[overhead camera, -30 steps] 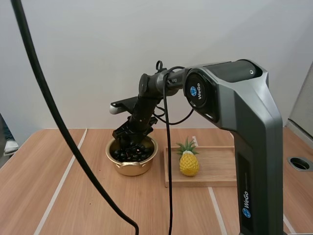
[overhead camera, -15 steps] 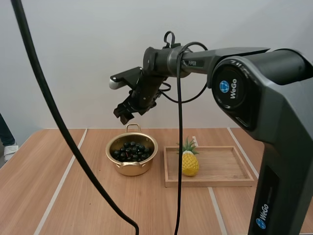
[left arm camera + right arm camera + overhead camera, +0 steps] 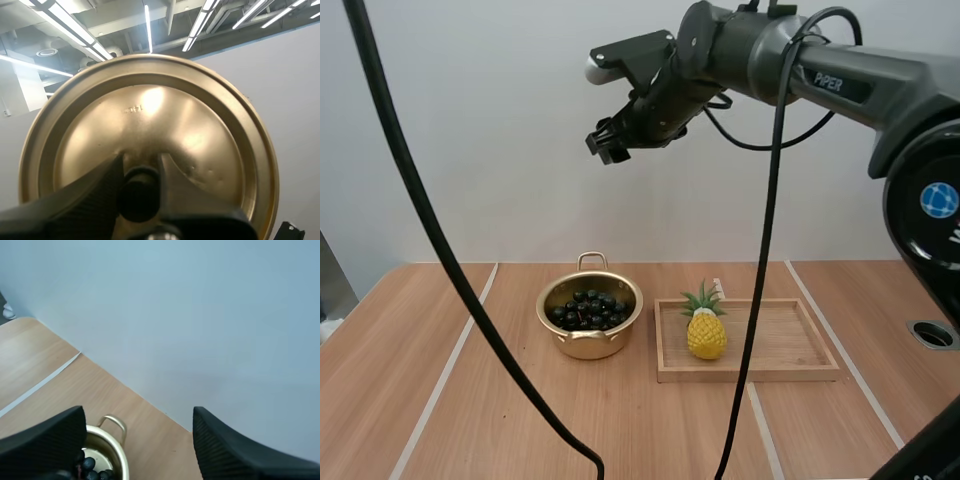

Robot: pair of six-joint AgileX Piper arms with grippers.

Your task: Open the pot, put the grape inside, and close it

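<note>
The gold pot (image 3: 590, 322) stands uncovered on the table with a bunch of dark grapes (image 3: 588, 309) inside it. My right gripper (image 3: 607, 140) hangs high above the pot, open, with nothing between its fingers. In the right wrist view the right gripper (image 3: 137, 420) has its fingers wide apart, and the pot (image 3: 111, 450) and grapes (image 3: 92, 472) lie far below. In the left wrist view my left gripper (image 3: 140, 172) is shut on the dark knob (image 3: 139, 194) of the gold lid (image 3: 150, 110), which is held up off the pot.
A wooden tray (image 3: 770, 350) lies just right of the pot, with a toy pineapple (image 3: 706, 325) standing at its left end. Bare wooden tabletop (image 3: 470, 400) spreads to the left and in front of the pot.
My right gripper has risen from inside the pot to high above it and slightly right. The grapes stay in the pot.
</note>
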